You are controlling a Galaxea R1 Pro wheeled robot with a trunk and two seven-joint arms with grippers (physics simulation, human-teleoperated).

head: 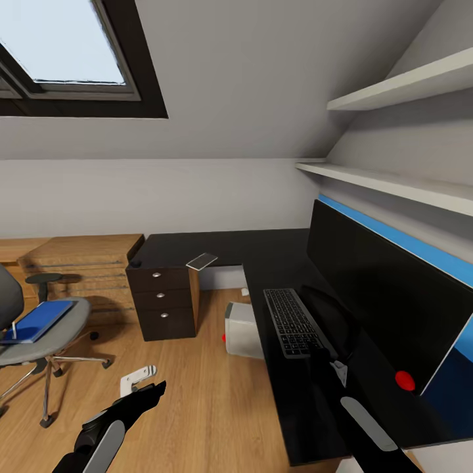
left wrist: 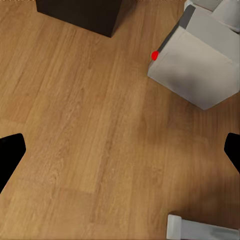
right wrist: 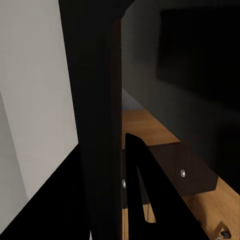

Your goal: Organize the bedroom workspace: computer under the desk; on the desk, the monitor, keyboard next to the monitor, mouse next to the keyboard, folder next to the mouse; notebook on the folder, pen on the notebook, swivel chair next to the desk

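The folder [head: 41,320] is lying on the chair [head: 46,335] seat — thin, stiff, light, best pinched at an overhanging edge. The left tool [head: 148,392] is hanging apart over the floor; the right tool [head: 338,368] — cannot tell.

Attic bedroom home office, sloped pale grey ceiling with a dark-framed skylight [head: 72,56], glossy black L-shaped desk [head: 217,249], white wall shelves [head: 387,180], light wood floor [head: 197,381]

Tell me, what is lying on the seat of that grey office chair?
A blue folder lies flat on the swivel chair, with a thin white pen resting near its edge. The chair back hides part of the seat.
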